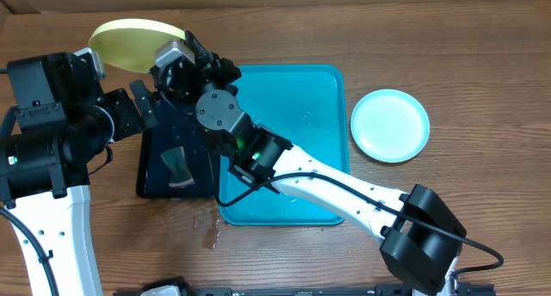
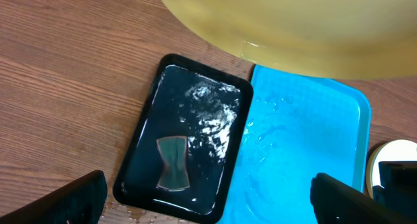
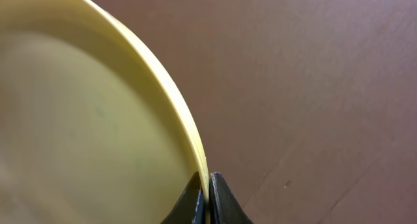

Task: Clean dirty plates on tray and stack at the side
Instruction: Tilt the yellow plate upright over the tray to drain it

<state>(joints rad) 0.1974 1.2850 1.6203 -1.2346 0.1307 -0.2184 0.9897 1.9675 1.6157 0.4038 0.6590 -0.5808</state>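
While the right claw (image 3: 208, 199) was clamped on the rim of the yellow-green plate (image 3: 91, 126), that plate stood out to the left of its fingers (image 3: 189, 203), clear of the table (image 1: 430, 38) (broad face in view at the wrist). Left claw (image 2: 208, 178) gaped, empty, black tray (image 2: 153, 113) and turquoise tray (image 2: 306, 139) beneath it. Light blue plate (image 1: 390, 125) lay on the table well right of both claws.

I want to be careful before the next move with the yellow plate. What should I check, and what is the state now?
1. Grip: right gripper shut on the rim of the yellow plate: ok.
2. Free hand: left gripper open and empty: ok.
3. Stack place: light blue plate lies flat on the table, beside the turquoise tray: ok.
4. Yellow plate is clean: cannot tell.
5. Turquoise tray is dry: not ok, water shows on it.
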